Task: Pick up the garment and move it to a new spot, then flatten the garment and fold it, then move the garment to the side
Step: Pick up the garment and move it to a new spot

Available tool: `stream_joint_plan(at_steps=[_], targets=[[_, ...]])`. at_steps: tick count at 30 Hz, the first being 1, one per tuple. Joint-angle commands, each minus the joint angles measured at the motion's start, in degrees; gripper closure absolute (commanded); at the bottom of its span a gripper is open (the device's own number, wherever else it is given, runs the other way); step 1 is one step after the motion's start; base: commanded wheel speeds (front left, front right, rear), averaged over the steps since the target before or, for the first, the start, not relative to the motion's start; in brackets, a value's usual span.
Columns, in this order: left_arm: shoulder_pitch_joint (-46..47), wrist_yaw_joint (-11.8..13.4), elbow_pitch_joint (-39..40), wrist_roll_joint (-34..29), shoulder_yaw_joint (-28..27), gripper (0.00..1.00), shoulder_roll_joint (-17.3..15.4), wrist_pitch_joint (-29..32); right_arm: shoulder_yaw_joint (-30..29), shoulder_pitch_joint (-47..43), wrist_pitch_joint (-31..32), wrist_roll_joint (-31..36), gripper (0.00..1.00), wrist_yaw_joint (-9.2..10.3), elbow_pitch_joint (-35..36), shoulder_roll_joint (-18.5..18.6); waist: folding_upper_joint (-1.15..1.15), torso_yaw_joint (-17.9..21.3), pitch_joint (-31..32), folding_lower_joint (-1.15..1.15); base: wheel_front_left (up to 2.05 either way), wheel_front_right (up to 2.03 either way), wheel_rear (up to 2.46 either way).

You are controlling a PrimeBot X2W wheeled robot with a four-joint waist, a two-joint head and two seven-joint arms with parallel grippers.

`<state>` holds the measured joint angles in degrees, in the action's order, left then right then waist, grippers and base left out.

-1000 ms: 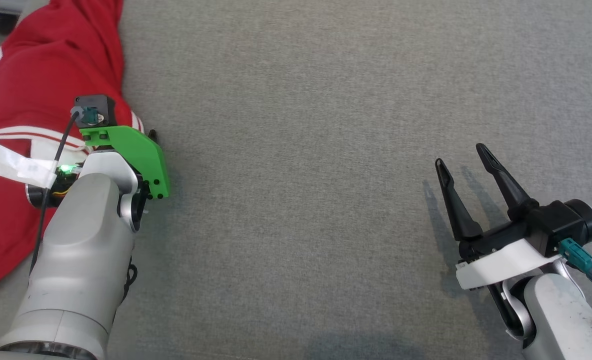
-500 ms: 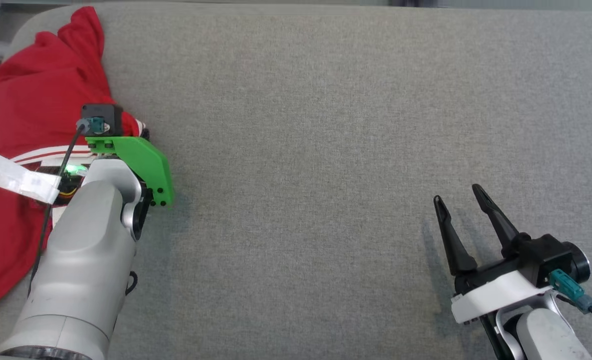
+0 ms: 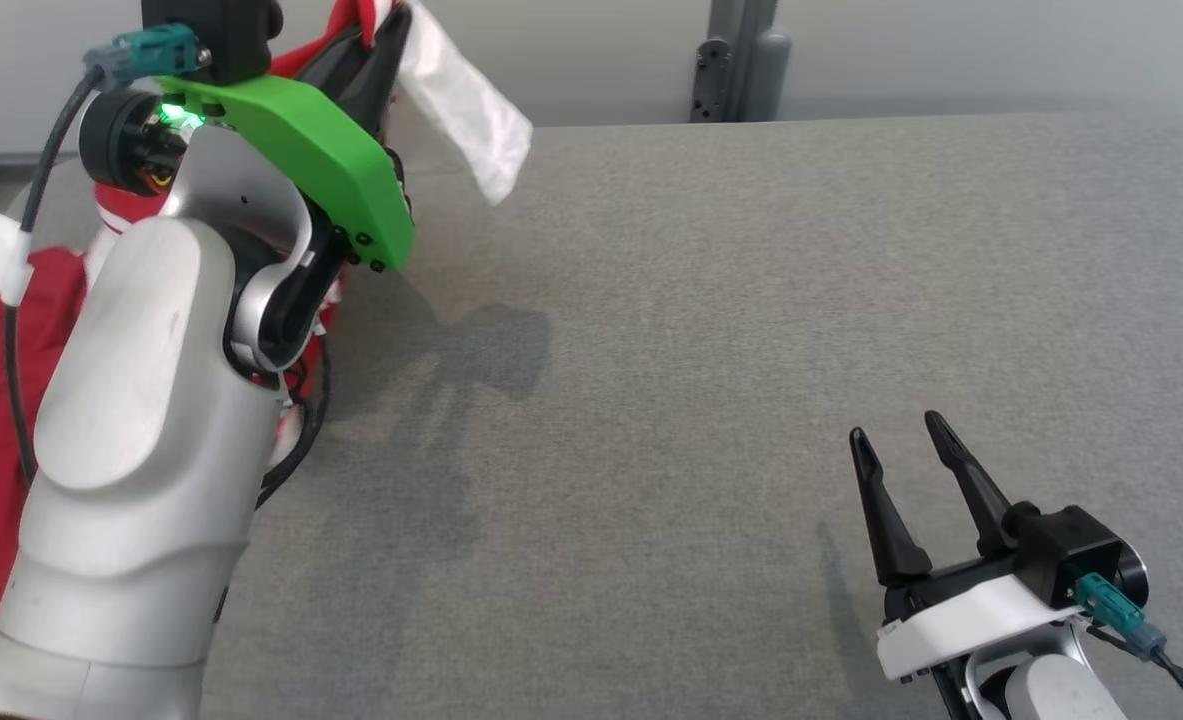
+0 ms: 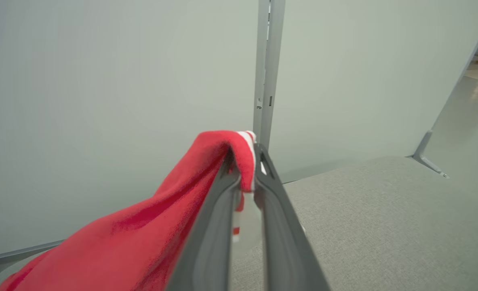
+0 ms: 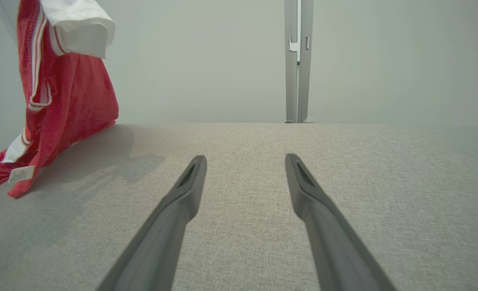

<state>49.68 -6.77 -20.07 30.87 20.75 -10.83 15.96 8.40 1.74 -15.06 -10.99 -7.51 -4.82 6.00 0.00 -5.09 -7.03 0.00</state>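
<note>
Your left tool (image 4: 243, 157) is pressed together on a fold of the red garment (image 4: 133, 230), pinching it right at the fingertips. In the left wrist view the cloth drapes over the left finger and falls to the lower left of frame.

Head view: the left tool is raised at upper left, above the desk (image 3: 751, 300). A white flap (image 3: 466, 110) of the garment hangs off its right side. The rest of the garment trails down behind the left arm (image 3: 141, 430) to the left edge.

Right wrist view: the garment hangs at upper left, its lower end lying on the desk at the left edge. A small label (image 5: 20, 174) shows near the hem.

Your right tool (image 3: 895, 430) is at lower right, fingers spread, low over the desk and well apart from the garment. It does not touch the desk. A grey post (image 3: 741, 60) stands behind the desk's far edge.
</note>
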Motion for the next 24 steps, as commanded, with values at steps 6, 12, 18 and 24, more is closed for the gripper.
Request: stream_joint_plan(at_steps=[6,12,18,24], targets=[[-4.82,2.92,22.22,4.75,1.27,1.0,1.12,9.95,-1.43,-0.79,-0.18,-0.69,0.0,0.04,-0.17,-1.44,0.0,12.15,1.88,0.0,0.0,0.0,0.0],[-5.67,5.79,32.38,9.55,3.07,1.0,4.94,14.41,-2.82,-0.46,-0.18,-0.73,0.0,0.04,-0.14,-2.2,0.0,17.72,0.75,0.0,0.0,0.0,0.0],[-7.93,8.5,29.66,10.58,3.77,1.0,6.1,13.5,-3.15,0.91,-0.18,-1.13,0.0,0.04,-0.07,-2.68,0.0,21.13,-1.59,0.0,0.0,0.0,0.0],[-12.32,9.52,16.13,8.16,1.92,1.0,4.13,8.42,-3.22,2.32,-0.19,-1.48,0.0,0.04,-0.37,-2.97,0.0,21.67,-4.92,0.0,0.0,0.0,0.0]])
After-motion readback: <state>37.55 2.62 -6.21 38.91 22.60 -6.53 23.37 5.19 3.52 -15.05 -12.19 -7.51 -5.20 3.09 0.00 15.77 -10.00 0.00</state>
